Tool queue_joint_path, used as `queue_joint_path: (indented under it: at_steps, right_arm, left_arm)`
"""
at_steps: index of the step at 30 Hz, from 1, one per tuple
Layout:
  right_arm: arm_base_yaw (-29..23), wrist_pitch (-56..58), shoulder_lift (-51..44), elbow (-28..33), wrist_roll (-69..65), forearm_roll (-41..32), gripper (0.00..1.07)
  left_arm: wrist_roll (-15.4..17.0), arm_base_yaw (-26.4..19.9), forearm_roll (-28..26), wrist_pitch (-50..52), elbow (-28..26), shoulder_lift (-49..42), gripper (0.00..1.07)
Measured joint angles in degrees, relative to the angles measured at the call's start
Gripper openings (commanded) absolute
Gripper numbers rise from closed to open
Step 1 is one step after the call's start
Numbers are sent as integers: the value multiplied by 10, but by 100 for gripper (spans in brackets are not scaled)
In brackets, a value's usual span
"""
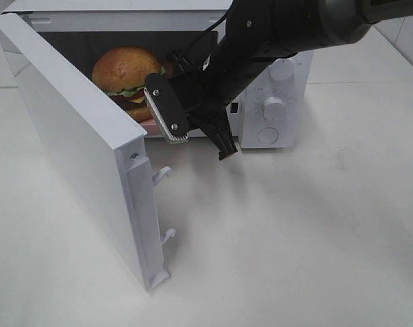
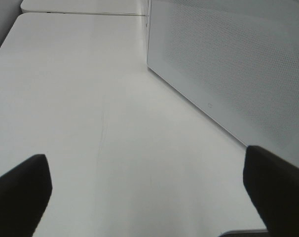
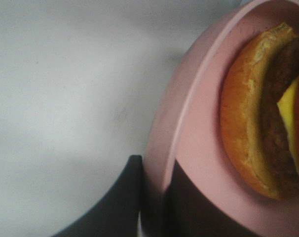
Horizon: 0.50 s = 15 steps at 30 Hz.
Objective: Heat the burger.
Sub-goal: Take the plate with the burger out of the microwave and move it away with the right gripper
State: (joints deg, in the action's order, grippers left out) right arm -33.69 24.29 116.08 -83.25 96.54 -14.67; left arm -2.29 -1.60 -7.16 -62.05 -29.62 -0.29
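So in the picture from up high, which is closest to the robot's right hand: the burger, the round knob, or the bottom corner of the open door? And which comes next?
1. The burger, in the microwave just left of the right hand.
2. The round knob, on the control panel to its right.
3. The door's bottom corner, far down toward the front.

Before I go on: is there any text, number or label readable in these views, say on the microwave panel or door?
None can be read. The microwave panel shows two knobs with faint marks around them, too small and blurred to read. The open door carries one tiny mark in the left wrist view, unreadable. The pink plate and burger bear no text.
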Motion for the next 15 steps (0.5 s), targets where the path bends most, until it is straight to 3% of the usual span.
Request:
queue_joint_path:
  at_steps: [15]
  right_arm:
    - [-1, -24, -74, 101, 21, -14, 0]
  left_arm:
    - [0, 0, 0, 0, 0, 0, 98]
